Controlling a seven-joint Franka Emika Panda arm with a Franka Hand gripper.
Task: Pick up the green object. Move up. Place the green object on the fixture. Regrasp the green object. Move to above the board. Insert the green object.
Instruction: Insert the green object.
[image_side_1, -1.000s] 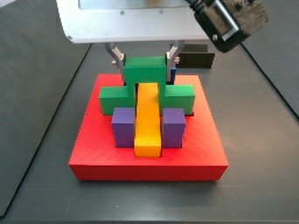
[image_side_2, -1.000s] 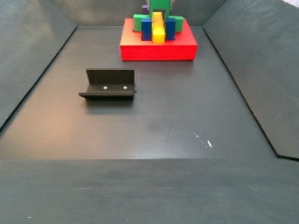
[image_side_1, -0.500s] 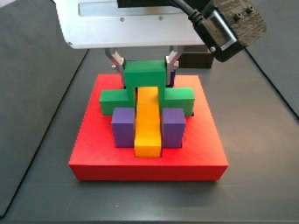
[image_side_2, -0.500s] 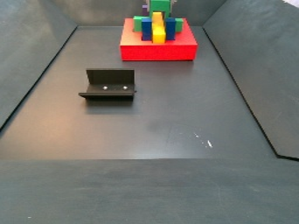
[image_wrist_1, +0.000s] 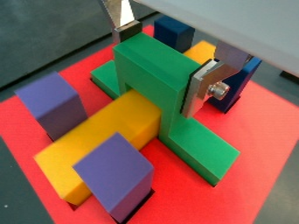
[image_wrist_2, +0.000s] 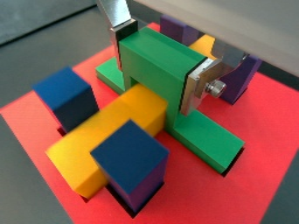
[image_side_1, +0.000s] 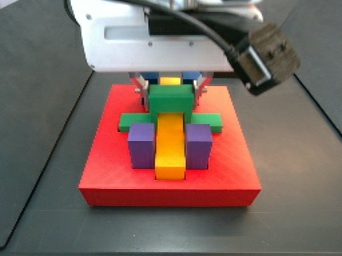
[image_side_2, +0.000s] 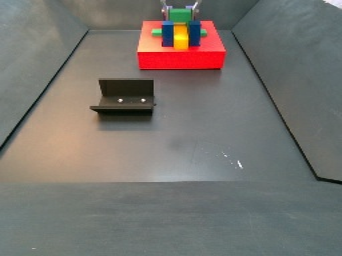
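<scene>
The green object sits low in the board, straddling the yellow bar, its upright stem clamped by the end effector so it stays square for insertion.

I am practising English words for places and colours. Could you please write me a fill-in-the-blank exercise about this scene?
1. The gripper is shut on the ____ object.
2. That piece stands on the red ____, not on the floor.
3. The long bar in front of it is ____.
4. The black fixture holds ____.

Missing words: green; board; yellow; nothing
</scene>
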